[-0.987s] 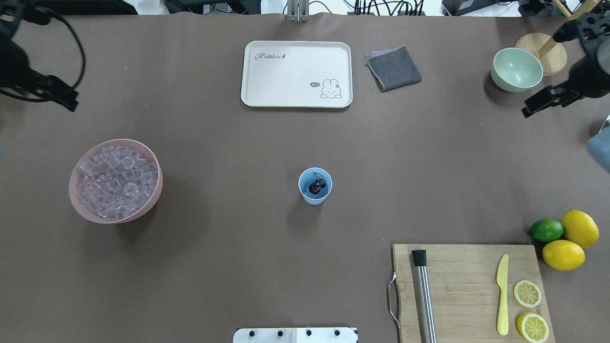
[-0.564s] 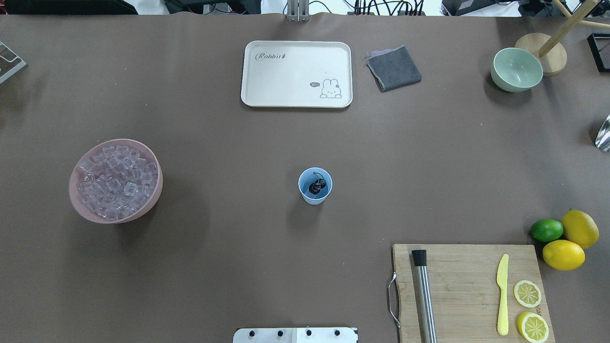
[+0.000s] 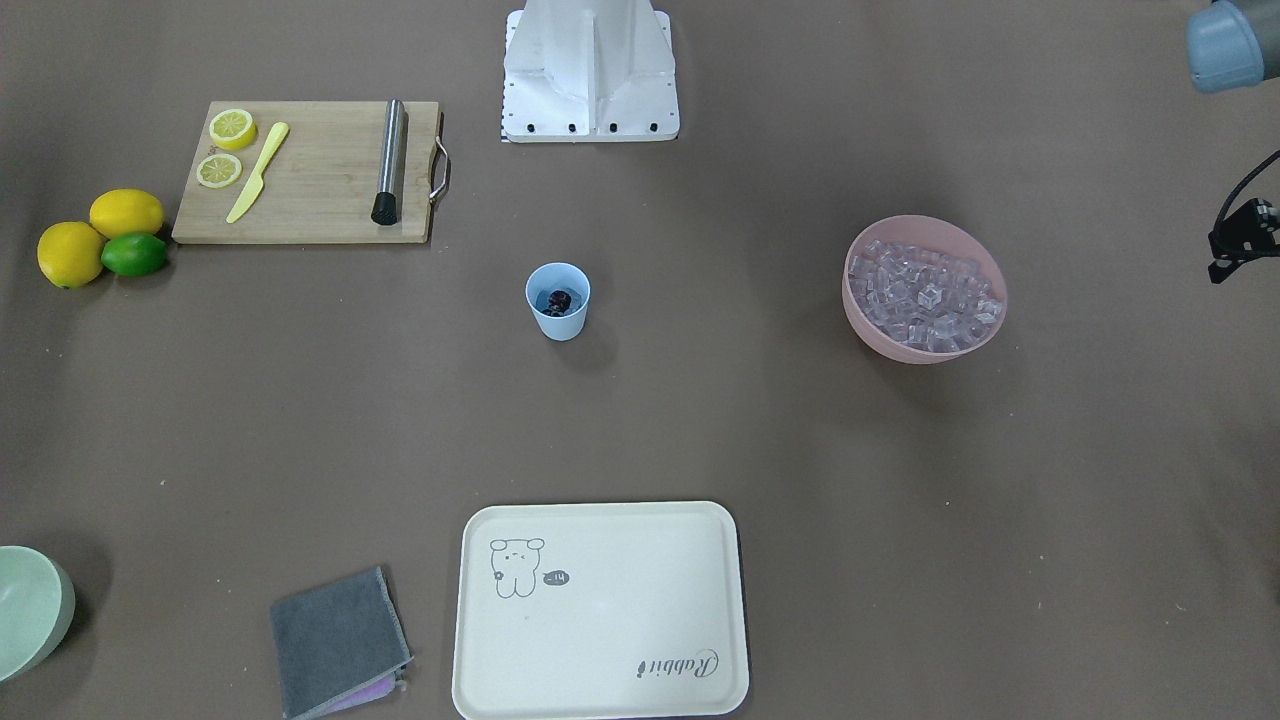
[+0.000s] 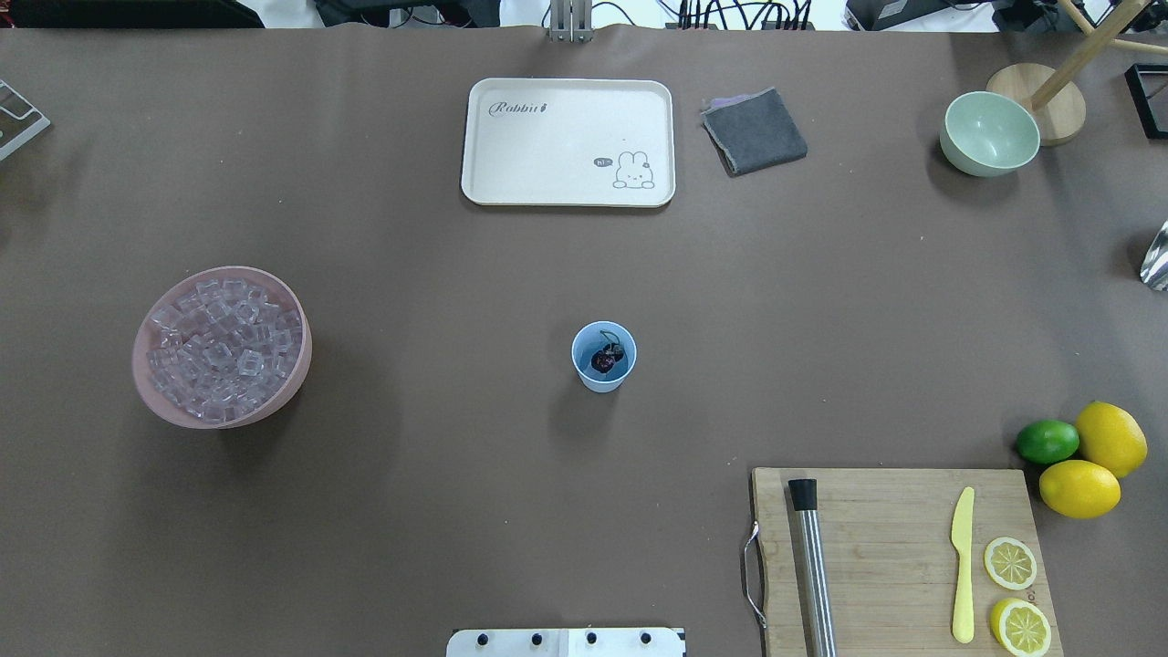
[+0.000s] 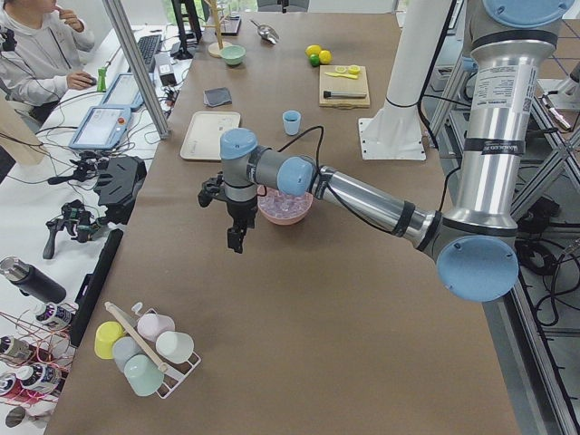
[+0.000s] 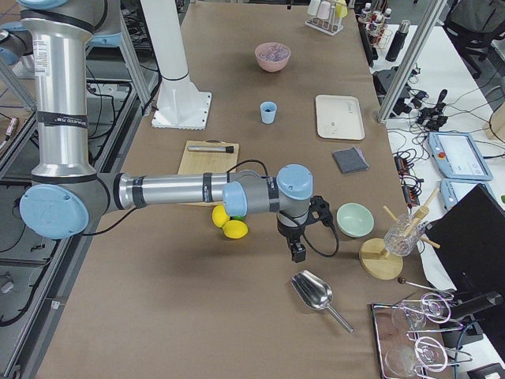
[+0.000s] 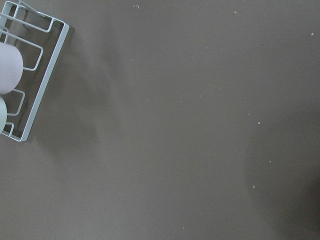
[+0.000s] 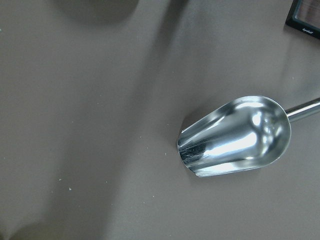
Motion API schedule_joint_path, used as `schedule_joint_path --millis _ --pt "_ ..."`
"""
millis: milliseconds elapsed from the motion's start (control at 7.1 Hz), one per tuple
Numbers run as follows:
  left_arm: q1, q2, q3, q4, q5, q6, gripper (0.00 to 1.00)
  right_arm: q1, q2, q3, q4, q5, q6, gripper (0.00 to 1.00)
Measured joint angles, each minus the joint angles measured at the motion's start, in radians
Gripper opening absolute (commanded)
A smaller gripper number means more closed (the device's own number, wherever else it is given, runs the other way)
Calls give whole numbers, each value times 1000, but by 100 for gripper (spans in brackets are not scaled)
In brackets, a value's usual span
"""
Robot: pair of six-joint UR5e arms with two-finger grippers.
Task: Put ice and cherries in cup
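Note:
The pale blue cup [image 4: 603, 376] stands upright at the table's middle, and also shows in the front view [image 3: 557, 320]. The dark cherries [image 4: 603, 361] lie inside it [image 3: 558, 299]. The ice [image 4: 222, 345] fills a pink bowl [image 4: 151, 388] on the left, also in the front view [image 3: 925, 295]. No ice is in the cup. My left gripper [image 5: 235, 241] hangs over bare table beyond the pink bowl, far from the cup. My right gripper [image 6: 299, 253] hangs near a metal scoop. I cannot tell whether either is open or shut.
A metal scoop [image 8: 235, 137] lies under the right wrist. A wire cup rack [image 7: 30, 75] is near the left wrist. A cream tray [image 4: 568, 141], grey cloth [image 4: 754, 130], green bowl [image 4: 989, 132], cutting board [image 4: 894, 557], lemons and lime [image 4: 1081, 447] ring the table.
Both arms have swung outward and left the overhead view since a second ago. The cup, cherries and ice bowl have not moved.

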Motion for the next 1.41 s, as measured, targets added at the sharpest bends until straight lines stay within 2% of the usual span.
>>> schedule_joint_path --millis 141,423,987,1409 --pt "-34 15 9 -2 -65 2 97 7 -1 -4 -4 0 -1 99" --pt "-57 25 28 -4 -118 0 97 16 -3 -22 -8 0 4 99" --pt "-92 26 79 -10 -129 -5 97 56 2 -31 -11 33 5 99" --pt "-157 27 121 -31 -128 4 97 57 17 -20 -61 52 6 99"
